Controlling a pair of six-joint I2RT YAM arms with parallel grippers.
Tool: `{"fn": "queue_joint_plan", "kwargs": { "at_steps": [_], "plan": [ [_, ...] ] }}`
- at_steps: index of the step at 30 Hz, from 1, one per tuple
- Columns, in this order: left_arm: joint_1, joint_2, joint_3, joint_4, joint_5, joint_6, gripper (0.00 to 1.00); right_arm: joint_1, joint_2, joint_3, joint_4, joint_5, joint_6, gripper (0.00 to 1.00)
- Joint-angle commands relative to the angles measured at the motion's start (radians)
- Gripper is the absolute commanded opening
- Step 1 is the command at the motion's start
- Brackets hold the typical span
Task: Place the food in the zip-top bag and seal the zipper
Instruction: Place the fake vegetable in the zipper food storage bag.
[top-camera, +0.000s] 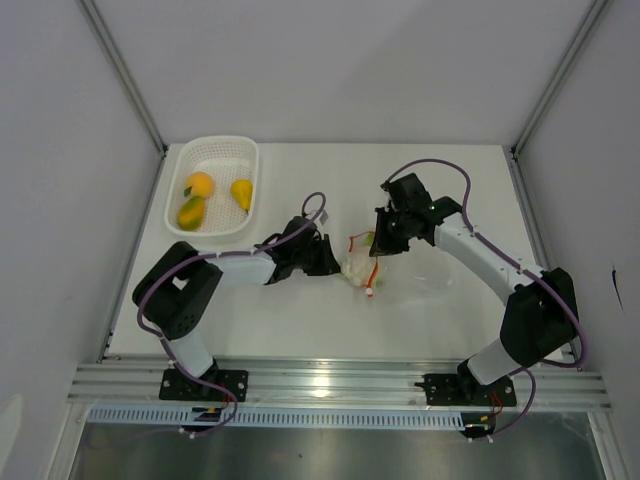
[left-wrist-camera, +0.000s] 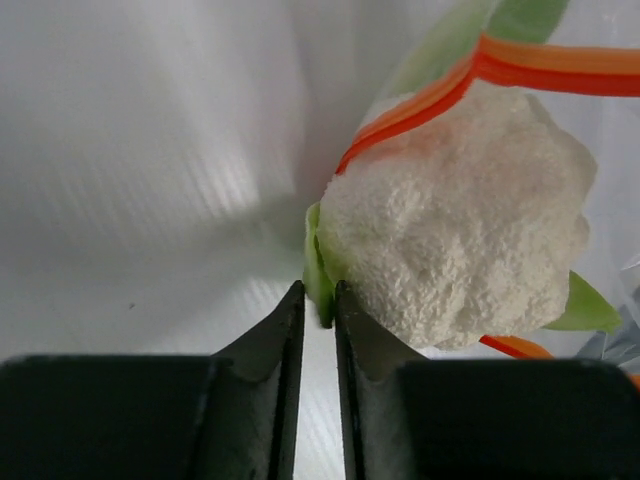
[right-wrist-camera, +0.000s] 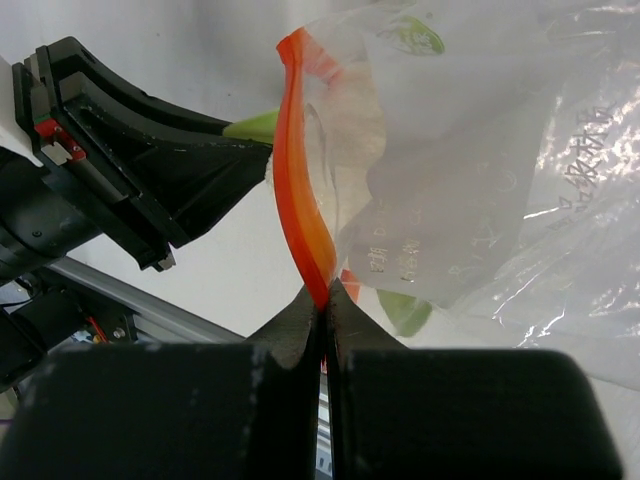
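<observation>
Setting: a robot test cell in a lab, not a home or kitchen.

Evidence:
- The flat white tabletop (top-camera: 300, 325) is boxed in on three sides by plain pale panel walls (top-camera: 330, 60). Silver aluminium profile posts (top-camera: 125, 75) rise at its far corners.
- Along its near edge, a grooved silver aluminium rail (top-camera: 330, 378) carries the bolted black-and-white left robot arm (top-camera: 190, 295) and right robot arm (top-camera: 490, 262), with looping purple cables (top-camera: 440, 164).
- A white slotted cable duct (top-camera: 330, 413) runs just in front of the rail.
- At the far left corner, a white mesh plastic basket (top-camera: 250, 165) holds orange and yellow plastic toy fruits (top-camera: 200, 185), which are props.

- The table (top-camera: 300, 310) is lit brightly and evenly from above; only soft shadows are cast.
- Glare is seen on the zip-top bag (right-wrist-camera: 480, 200).
- The left wrist background is washed out.
</observation>
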Motion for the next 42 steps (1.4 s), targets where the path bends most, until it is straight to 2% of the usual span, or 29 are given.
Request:
{"fn": "queue_joint_plan", "kwargs": {
  "at_steps": [1,5,12,16,22,31,37,39,42],
  "plan": [
    [-0.022,0.010,0.065,0.047,0.051,-0.015,0.18,0.005,-0.005,0.000,0.034,-0.020,0.010,0.00],
    [-0.031,0.001,0.080,0.067,0.105,-0.024,0.01,0.005,-0.004,0.000,0.042,-0.032,0.023,0.00],
    [-0.034,-0.093,0.048,0.162,0.189,-0.068,0.01,0.005,-0.007,0.009,0.057,-0.073,0.059,0.00],
    [-0.039,-0.157,0.020,0.259,0.220,-0.165,0.01,0.004,-0.016,0.018,0.063,-0.093,0.072,0.00],
    [-0.047,-0.246,-0.007,0.305,0.151,-0.228,0.01,-0.009,-0.022,0.007,0.085,-0.125,0.094,0.00],
    [-0.070,-0.015,0.010,0.310,0.197,-0.243,0.01,-0.015,-0.018,0.007,0.122,-0.191,0.129,0.00],
    [-0.070,-0.027,0.013,0.294,0.188,-0.216,0.01,-0.024,-0.022,0.009,0.113,-0.192,0.123,0.00],
    [-0.070,-0.056,0.014,0.279,0.173,-0.187,0.05,-0.025,-0.027,0.003,0.113,-0.190,0.119,0.00],
    [-0.070,-0.122,0.025,0.228,0.134,-0.124,0.18,-0.030,-0.030,-0.013,0.114,-0.192,0.117,0.00]
  ]
}}
